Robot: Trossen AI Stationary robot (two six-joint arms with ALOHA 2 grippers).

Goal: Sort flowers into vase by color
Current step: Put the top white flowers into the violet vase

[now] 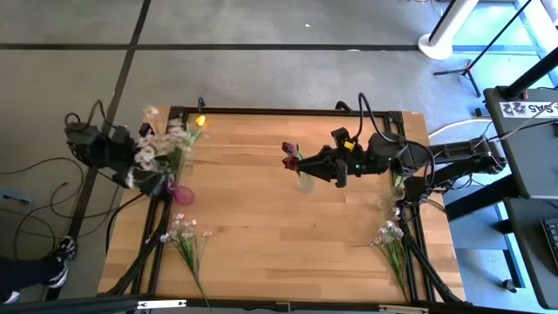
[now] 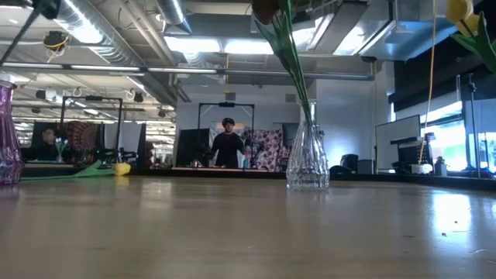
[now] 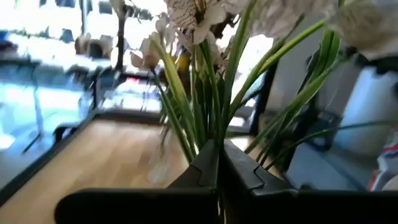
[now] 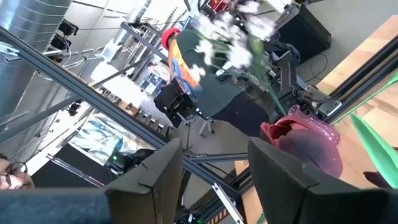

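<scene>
My left gripper (image 3: 217, 171) is shut on a bunch of white-pink sprigs (image 1: 166, 139) just above a purple vase (image 1: 180, 193) at the table's left edge. My right gripper (image 4: 214, 168) is open at mid-table beside the dark red tulips (image 1: 289, 155), whose stems stand in a clear glass vase (image 2: 308, 161). One red blossom (image 4: 308, 146) sits just outside one of the right gripper's fingers, not between them. A yellow tulip (image 1: 200, 121) lies flat near the far left corner. Two more white-pink sprigs (image 1: 183, 232) (image 1: 389, 235) lie on the near side. My left gripper pinches the sprigs' green stems (image 3: 208, 134) between its two fingers, several stems together. The stems fan out past the fingertips to the blossoms (image 3: 193, 15). The bunch is off the table. The gripper hides the stems' lower ends, so I cannot tell whether they reach into the purple vase.
Bare wood lies between the two vases and toward the near edge. Black frame rails run along the table's edges (image 1: 288, 112). A yellow blossom (image 2: 461, 9) shows high at the low view's right. A person (image 2: 228, 147) stands far behind the table.
</scene>
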